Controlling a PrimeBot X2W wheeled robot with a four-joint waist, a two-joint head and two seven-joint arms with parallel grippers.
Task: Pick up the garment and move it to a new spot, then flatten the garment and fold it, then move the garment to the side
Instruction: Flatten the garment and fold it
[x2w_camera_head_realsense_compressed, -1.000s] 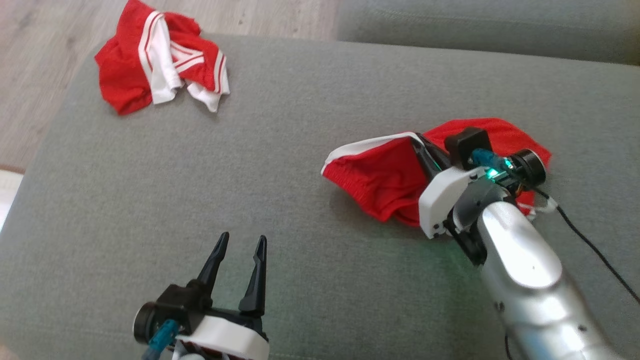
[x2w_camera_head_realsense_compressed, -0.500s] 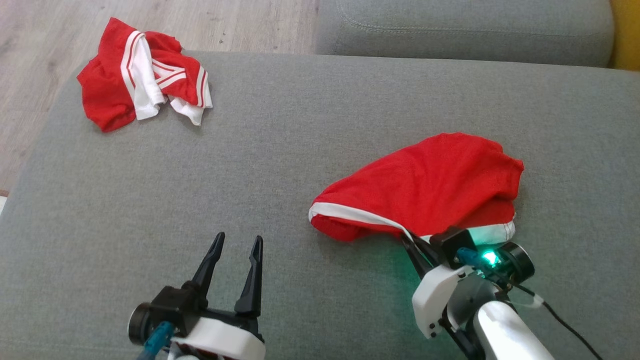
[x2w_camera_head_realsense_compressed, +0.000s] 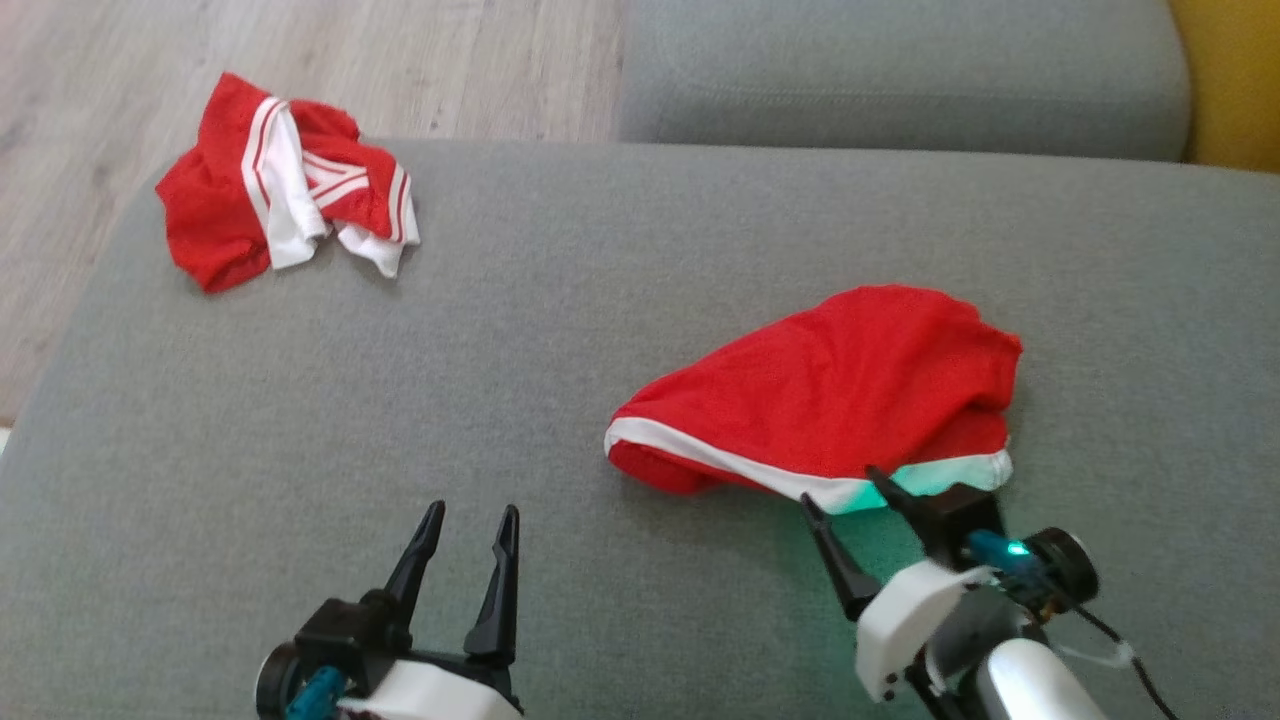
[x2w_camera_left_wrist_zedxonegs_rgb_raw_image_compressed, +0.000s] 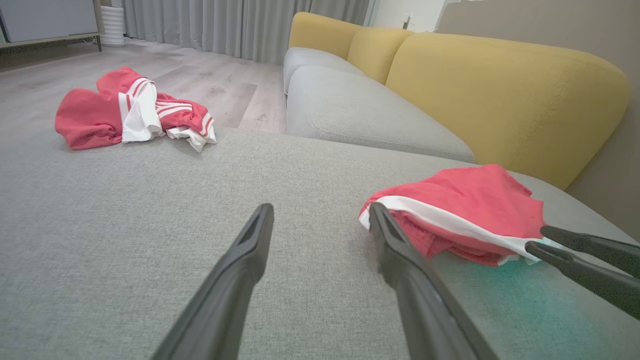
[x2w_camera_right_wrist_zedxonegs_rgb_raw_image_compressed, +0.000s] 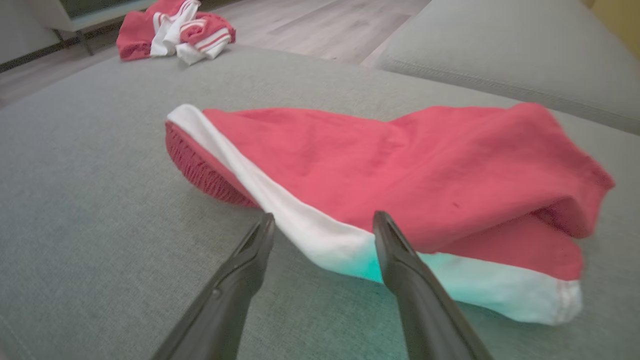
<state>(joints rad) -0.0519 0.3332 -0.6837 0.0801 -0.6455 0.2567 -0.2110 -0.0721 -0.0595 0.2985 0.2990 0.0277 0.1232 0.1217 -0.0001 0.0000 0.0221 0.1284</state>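
The garment is a red piece with a white stripe along its near edge, lying folded over on the grey cushion; it also shows as the garment and the garment. My right gripper stands open at its near white edge, fingertips apart and holding nothing. In the right wrist view the right gripper straddles the white stripe without pinching it. My left gripper is open over bare cushion to the garment's left, seen too as the left gripper.
A second red and white garment lies crumpled at the cushion's far left corner. Wooden floor lies beyond that edge. Another grey seat cushion sits behind, with yellow sofa backrests to the right.
My right gripper pulled the garment's edge toward me, folding the red cloth over, then opened and let it go. The head camera shifted. The left gripper kept still and open.
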